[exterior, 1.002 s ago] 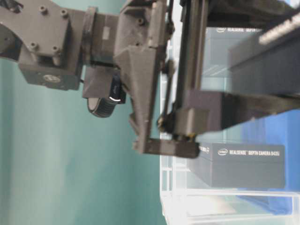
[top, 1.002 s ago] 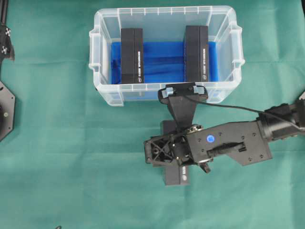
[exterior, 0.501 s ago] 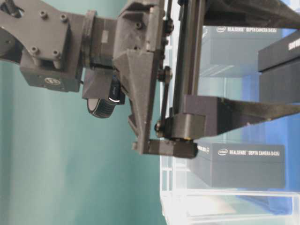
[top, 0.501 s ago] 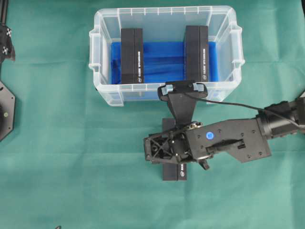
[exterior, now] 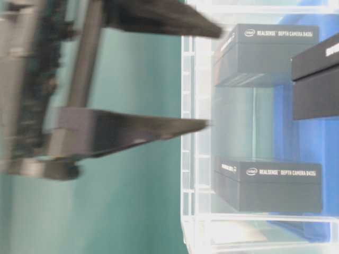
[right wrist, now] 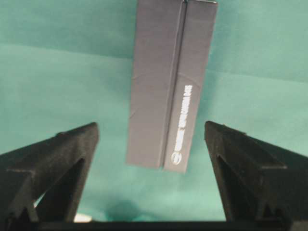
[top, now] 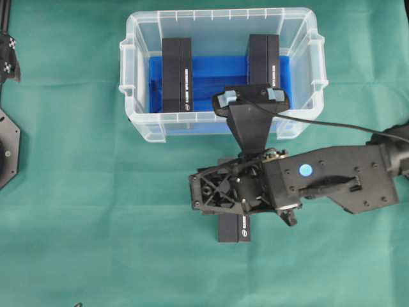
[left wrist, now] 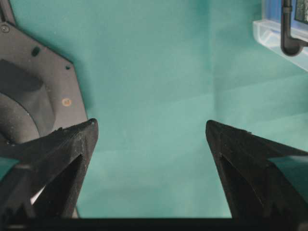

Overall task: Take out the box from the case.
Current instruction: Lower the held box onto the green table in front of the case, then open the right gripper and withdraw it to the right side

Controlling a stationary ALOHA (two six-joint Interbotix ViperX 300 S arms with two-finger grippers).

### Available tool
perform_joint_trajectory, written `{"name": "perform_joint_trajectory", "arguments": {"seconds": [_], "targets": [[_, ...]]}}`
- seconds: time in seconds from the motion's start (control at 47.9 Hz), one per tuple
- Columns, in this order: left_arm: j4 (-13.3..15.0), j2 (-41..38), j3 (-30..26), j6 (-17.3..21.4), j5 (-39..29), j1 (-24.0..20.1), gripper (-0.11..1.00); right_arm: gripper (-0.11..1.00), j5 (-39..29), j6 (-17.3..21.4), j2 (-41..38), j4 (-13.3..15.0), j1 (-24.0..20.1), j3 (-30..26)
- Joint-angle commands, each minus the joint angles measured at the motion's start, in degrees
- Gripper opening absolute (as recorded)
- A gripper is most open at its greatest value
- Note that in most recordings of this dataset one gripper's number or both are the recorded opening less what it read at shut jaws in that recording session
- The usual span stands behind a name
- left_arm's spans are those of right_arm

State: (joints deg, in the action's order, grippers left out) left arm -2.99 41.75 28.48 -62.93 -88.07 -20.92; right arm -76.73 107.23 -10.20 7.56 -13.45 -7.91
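Observation:
The case (top: 131, 115) stands at the back of the green cloth, with a black box (top: 176, 73) on the left and another black box (top: 263, 61) on the right standing on its blue lining. A third black box (top: 233, 229) lies flat on the cloth in front of the case. My right gripper (top: 223, 192) hovers above it, open. In the right wrist view that box (right wrist: 171, 82) lies below and between the spread fingers of the gripper (right wrist: 151, 131), untouched. My left gripper (left wrist: 151, 127) is open over bare cloth, with nothing between its fingers.
The right arm's wrist camera (top: 250, 97) overhangs the case's front rim. A cable (top: 332, 125) trails to the right. The left arm's base (left wrist: 29, 96) sits at the left edge, and a corner of the case (left wrist: 279, 33) shows far off.
The right gripper has let go of the box and drawn up off it. The box stays flat on the cloth. The left gripper has not moved.

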Motion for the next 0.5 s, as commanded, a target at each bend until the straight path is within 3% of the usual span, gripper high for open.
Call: {"name": "perform_joint_trajectory", "arguments": {"seconds": [0.0, 0.146, 0.48], "targets": [[-0.09, -0.18, -0.97, -0.09, 0.26, 0.0, 0.98, 0.87, -2.81, -0.7, 2.2, 0.26, -0.18, -4.13], [-0.09, -0.18, -0.97, -0.18, 0.26, 0.0, 0.98, 0.87, -6.15, -1.05, 2.2, 0.26, -0.09, -5.71], [-0.18, -0.18, -0.88, -0.18, 0.26, 0.0, 0.98, 0.87, -6.24, -1.14, 2.29, 0.0, -0.18, -5.71]]}}
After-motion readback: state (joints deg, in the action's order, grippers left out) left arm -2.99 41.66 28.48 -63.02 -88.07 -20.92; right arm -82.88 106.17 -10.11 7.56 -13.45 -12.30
